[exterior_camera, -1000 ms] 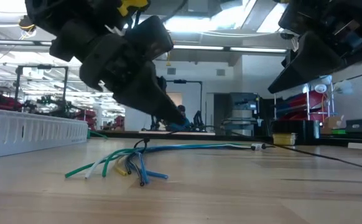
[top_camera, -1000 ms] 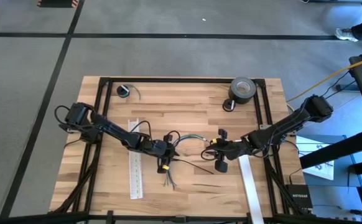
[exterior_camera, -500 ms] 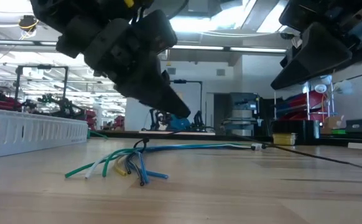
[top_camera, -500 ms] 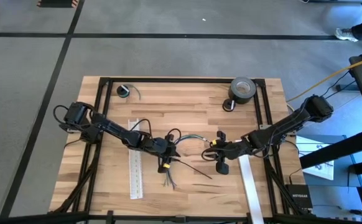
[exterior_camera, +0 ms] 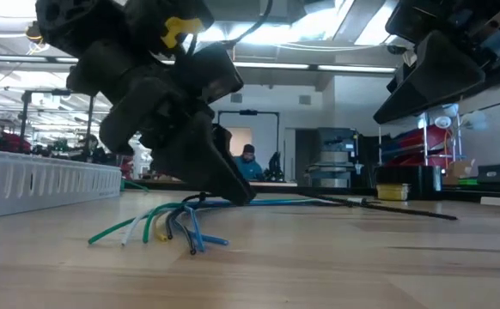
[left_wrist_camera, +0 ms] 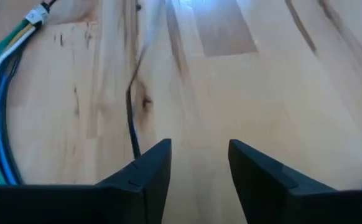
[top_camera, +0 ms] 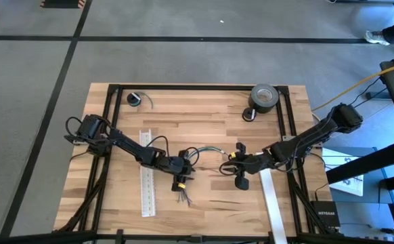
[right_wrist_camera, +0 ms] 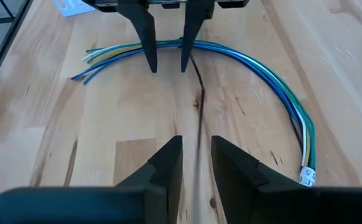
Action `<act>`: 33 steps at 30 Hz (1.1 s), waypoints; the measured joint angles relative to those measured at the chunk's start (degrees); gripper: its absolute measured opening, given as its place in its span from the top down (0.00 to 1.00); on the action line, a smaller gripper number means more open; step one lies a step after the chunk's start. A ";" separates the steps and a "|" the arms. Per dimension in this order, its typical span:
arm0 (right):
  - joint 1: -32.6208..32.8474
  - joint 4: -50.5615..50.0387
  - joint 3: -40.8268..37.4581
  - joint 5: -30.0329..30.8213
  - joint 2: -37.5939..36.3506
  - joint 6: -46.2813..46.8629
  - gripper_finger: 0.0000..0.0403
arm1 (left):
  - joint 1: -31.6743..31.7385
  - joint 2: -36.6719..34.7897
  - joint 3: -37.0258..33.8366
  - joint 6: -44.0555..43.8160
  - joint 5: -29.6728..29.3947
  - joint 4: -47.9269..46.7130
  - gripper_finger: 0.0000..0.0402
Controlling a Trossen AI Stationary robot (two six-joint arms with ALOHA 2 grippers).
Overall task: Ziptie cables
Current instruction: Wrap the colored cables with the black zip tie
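Note:
The cables point(right_wrist_camera: 255, 65), a bundle of blue, green, white and yellow wires, lie in an arc on the wooden table point(top_camera: 204, 150); their cut ends point(exterior_camera: 160, 225) fan out toward the near edge. A thin black ziptie point(right_wrist_camera: 199, 102) lies on the table. It runs from the bundle toward my right gripper point(right_wrist_camera: 196, 146), which hangs above the table point(exterior_camera: 387, 112), narrowly open with nothing in it. My left gripper point(left_wrist_camera: 199, 155) stands open, slanting down, its fingertips at the table by the bundle point(exterior_camera: 237, 193); bare wood shows between its fingers. My left gripper has one finger point(left_wrist_camera: 153, 165) right beside the ziptie's end point(left_wrist_camera: 133, 140) at the bundle. Whether the finger touches the ziptie or the cables I cannot tell, because the finger hides that spot.
Two long white strips lie on the table, a slotted one at the left point(top_camera: 147, 183) and a plain one at the near right point(top_camera: 273, 203). A roll of tape point(top_camera: 265, 96) and a small coil point(top_camera: 135, 99) sit at the far edge. Black frame rails point(top_camera: 285, 122) border the table.
My left gripper has sunk from above the cables down to the table at the bundle. The ziptie's free end has swung along the table away from the near edge, so that the strip now points at my right gripper.

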 joint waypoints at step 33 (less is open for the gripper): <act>0.00 0.03 0.02 3.02 0.00 -0.02 0.82 | 2.56 -1.03 0.42 -6.45 -2.75 -3.12 0.71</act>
